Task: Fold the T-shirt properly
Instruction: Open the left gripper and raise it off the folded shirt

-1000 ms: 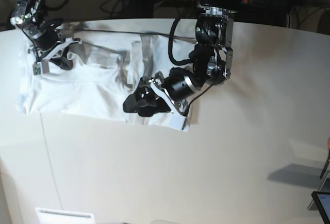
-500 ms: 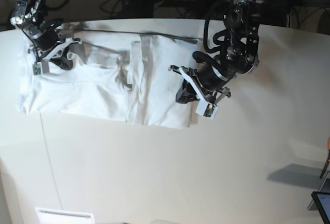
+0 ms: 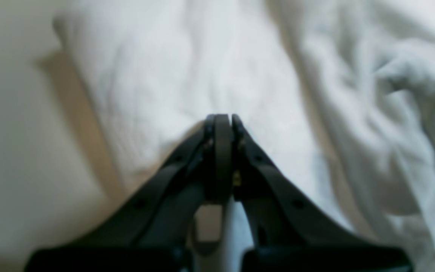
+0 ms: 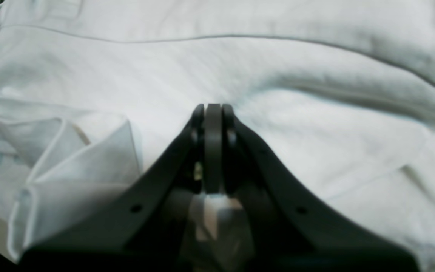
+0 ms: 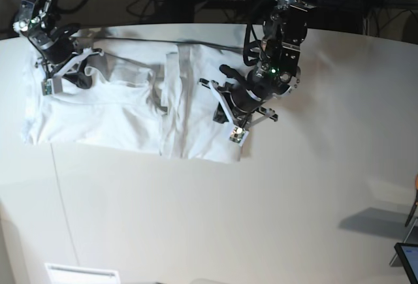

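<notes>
Since the earlier frames the left arm had moved across and down over the shirt, its jaws going from parted to pressed together; the right arm had stayed where it was.

Base view: the T-shirt [image 5: 130, 111] lay spread and partly folded across the far left part of the pale tabletop [image 5: 261, 219], a bundled fold running down its middle. The left gripper [image 5: 225, 104] hung over the shirt's right edge. The right gripper [image 5: 65, 75] sat at the upper left corner of the fabric. Dark cables and equipment crowded the room behind the table; a dark object's corner showed at the lower right.

Left wrist view: the left gripper [image 3: 223, 121] was pressed shut, nothing between its tips, above blurred wrinkled T-shirt [image 3: 315, 75], with bare tabletop [image 3: 10, 151] alongside.

Right wrist view: the right gripper [image 4: 213, 109] was closed tight, empty as far as visible, over the T-shirt [image 4: 278, 124] with a hemmed flap folded beside it.
</notes>
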